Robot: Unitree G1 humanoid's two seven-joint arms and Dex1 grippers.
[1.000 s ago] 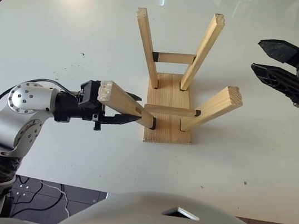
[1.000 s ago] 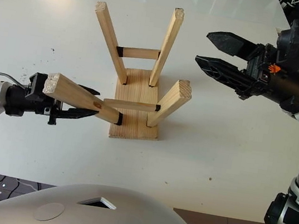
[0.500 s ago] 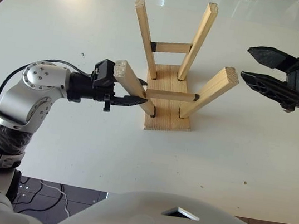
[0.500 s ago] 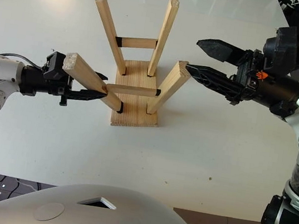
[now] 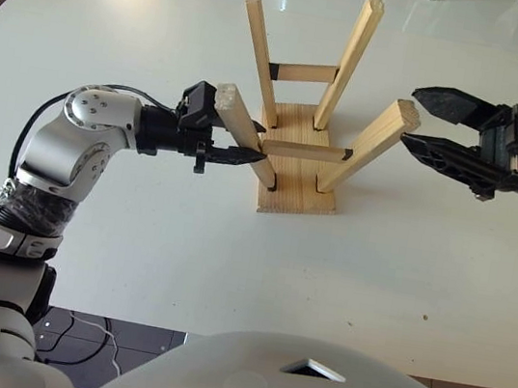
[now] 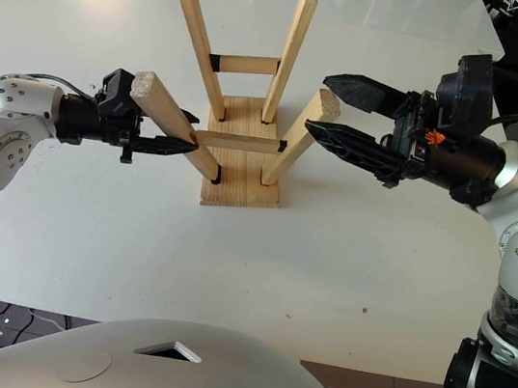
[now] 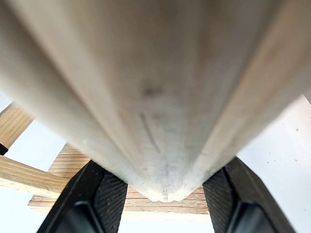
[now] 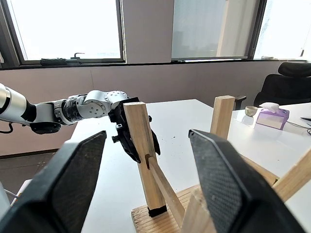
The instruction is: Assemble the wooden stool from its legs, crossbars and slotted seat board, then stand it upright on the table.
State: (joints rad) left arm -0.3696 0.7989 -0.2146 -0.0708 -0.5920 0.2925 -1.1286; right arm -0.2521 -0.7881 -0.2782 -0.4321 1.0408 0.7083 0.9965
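While resting seat-down on the white table, pale wooden stool, legs up, crossbars fitted. Left gripper clamped on near-left slanted wooden leg; right gripper spread apart, straddling tip of near-right wooden leg, contact unclear.

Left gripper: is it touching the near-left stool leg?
Touching. The left wrist view shows the near-left leg wedged between both fingers of the left gripper, wood meeting each side with no gap.
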